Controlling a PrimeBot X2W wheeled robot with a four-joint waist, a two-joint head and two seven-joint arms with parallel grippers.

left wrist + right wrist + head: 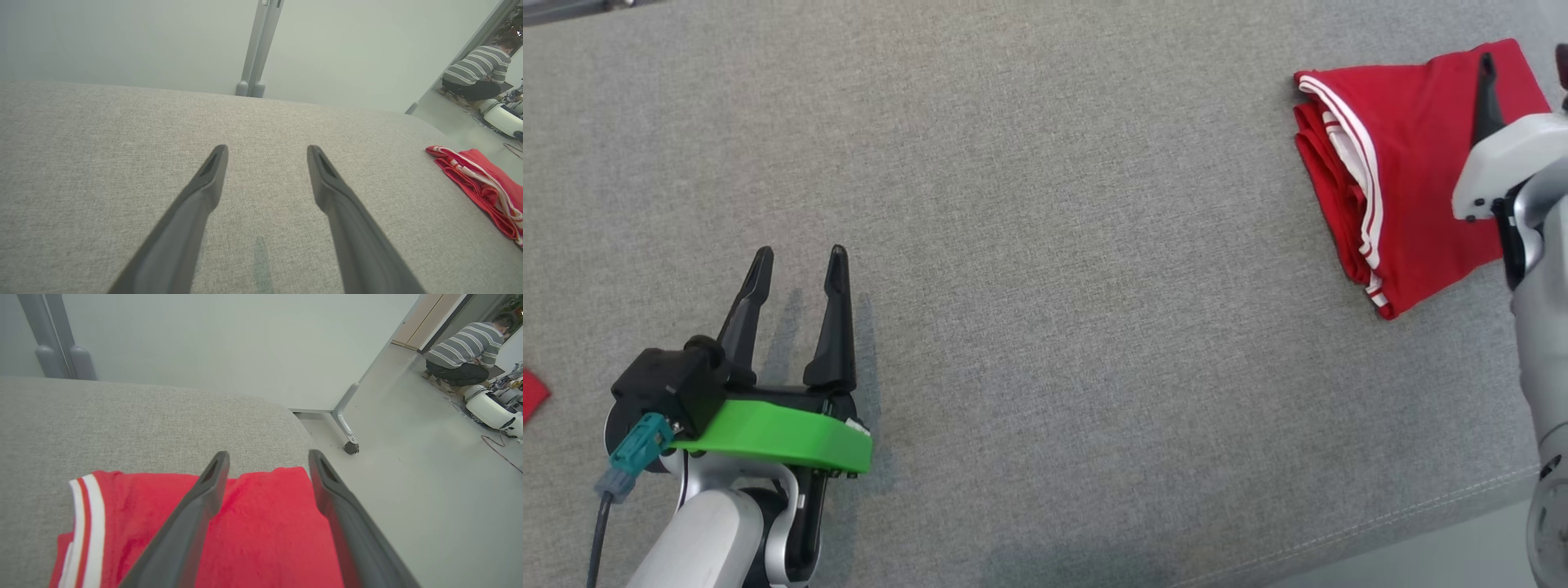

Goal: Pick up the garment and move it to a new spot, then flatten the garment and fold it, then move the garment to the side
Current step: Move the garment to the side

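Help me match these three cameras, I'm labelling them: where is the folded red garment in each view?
Head view: the red garment lies at the upper right.
Left wrist view: the garment is at the right edge, below the middle.
Right wrist view: the garment is at bottom centre, beneath the right gripper.
Shared landmark: the grey cushion it lies on.

Ahead of the left claw (800,249) and on both its sides the grey worktop (1054,286) gives wide room to pass. Only a small red piece (531,394) lies well apart on its left. Far to its right the folded red garment (1413,163) takes up the worktop under the right claw (268,453), whose fingers stand apart. Right of this claw the worktop ends at open floor (408,477), with a wheeled foot (350,447) and, farther off, a crouching person (461,355).
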